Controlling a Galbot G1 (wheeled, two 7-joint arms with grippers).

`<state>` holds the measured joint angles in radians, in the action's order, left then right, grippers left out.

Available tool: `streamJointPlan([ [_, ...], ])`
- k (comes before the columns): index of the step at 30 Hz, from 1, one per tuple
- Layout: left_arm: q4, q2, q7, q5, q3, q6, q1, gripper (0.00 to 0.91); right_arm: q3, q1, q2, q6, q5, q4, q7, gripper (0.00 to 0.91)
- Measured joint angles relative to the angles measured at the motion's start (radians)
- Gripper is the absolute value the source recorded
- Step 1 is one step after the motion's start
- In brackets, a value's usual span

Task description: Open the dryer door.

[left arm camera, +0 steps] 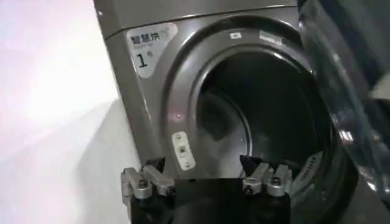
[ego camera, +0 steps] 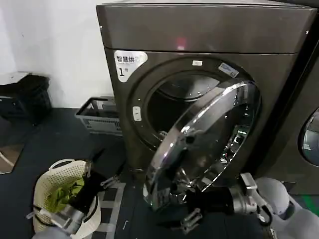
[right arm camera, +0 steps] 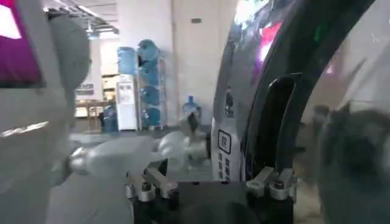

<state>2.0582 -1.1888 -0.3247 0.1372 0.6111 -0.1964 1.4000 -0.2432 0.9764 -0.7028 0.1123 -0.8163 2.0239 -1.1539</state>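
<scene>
You have a heavy, rigid dryer door (ego camera: 209,144) with a slick chrome rim, so push its lower edge at seven o'clock, where your right pincer (ego camera: 192,219) sits, fingers wide and empty.

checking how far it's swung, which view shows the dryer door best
The head view: the large round chrome-rimmed, dark-glass dryer door appears whole, swung well clear of the round opening. The left wrist view catches just its glass edge; the right wrist view sees a close-up slice of rim.
</scene>
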Motion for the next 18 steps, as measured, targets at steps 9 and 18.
streamJointPlan([
  [9,-0.053,0.043,-0.033,0.017,-0.092,0.015,-0.115,0.907,-0.075,0.045,0.010,-0.062,-0.010,-0.128,-0.128,0.907],
  [18,-0.106,0.076,-0.082,0.071,-0.190,0.029,-0.222,0.907,-0.190,0.128,0.029,-0.072,0.016,-0.191,-0.179,0.907],
])
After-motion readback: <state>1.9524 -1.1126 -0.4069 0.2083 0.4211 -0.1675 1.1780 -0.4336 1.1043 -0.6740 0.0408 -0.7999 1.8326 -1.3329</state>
